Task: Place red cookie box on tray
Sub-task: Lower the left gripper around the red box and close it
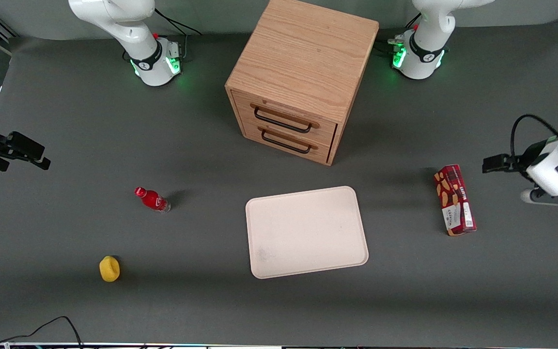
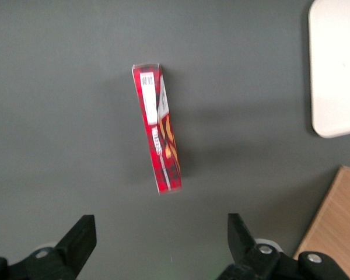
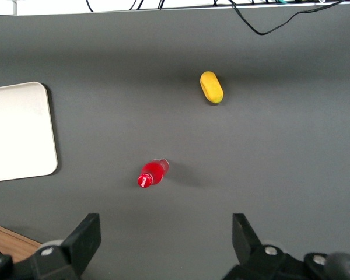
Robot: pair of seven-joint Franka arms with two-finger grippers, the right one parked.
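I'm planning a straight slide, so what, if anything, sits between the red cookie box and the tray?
Nothing visible: bare table separates the red cookie box from the tray. The hand hovers open above the box; the cabinet stands farther from the front camera, off that line.

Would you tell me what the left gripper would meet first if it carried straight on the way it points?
Probably bare table beside the red cookie box; the open gripper hangs above, though depth is unclear.

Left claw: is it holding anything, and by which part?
Nothing is held. The left claw is open above the table, and the red cookie box lies untouched.
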